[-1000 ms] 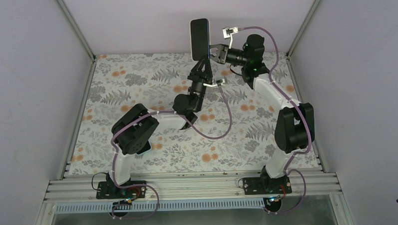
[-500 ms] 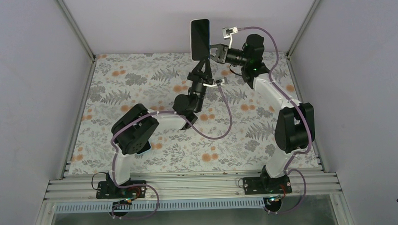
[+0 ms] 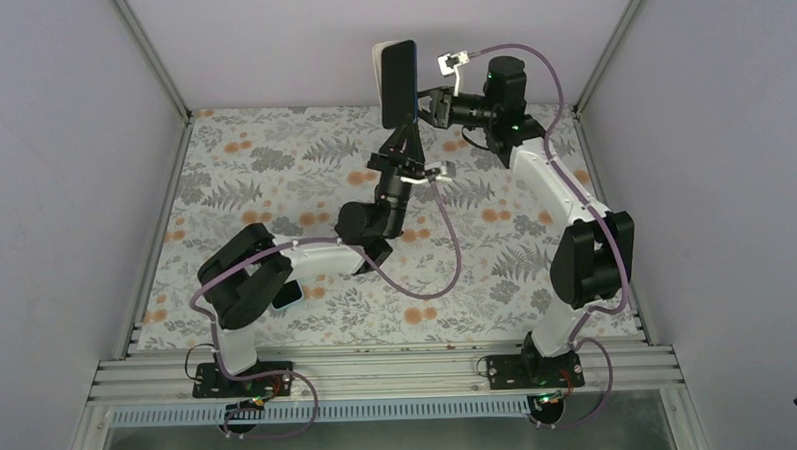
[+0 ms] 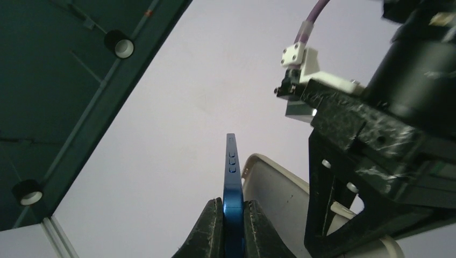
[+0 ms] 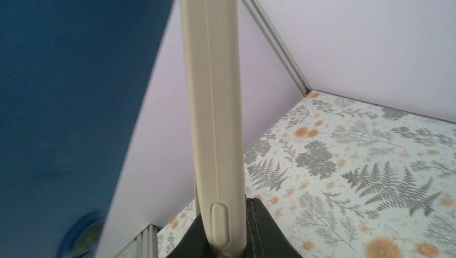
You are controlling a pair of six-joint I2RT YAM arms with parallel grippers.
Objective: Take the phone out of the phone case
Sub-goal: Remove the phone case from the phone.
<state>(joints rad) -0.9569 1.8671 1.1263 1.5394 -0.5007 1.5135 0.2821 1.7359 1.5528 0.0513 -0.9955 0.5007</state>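
Both grippers hold their loads high above the back of the table. The phone (image 3: 401, 85), black screen and blue edge, stands upright with my left gripper (image 3: 408, 127) shut on its lower end. In the left wrist view the phone's blue edge (image 4: 232, 172) rises from between the left gripper's (image 4: 233, 217) fingers. The beige phone case (image 4: 271, 196) leans away from the phone on the right, split from it at the top. My right gripper (image 5: 225, 234) is shut on the phone case's rim (image 5: 212, 123). The phone's blue back (image 5: 64, 107) fills the left of that view.
The floral table mat (image 3: 273, 179) lies below, bounded by pale walls and corner rails (image 3: 154, 63). The right arm's wrist and camera mount (image 4: 376, 134) crowd close beside the phone. An aluminium rail (image 3: 380, 371) carries both arm bases.
My left gripper has shut on the phone's lower end. The left arm's elbow swung left and down; the left gripper rose. The phone turned slightly and the case shows peeling off behind it.
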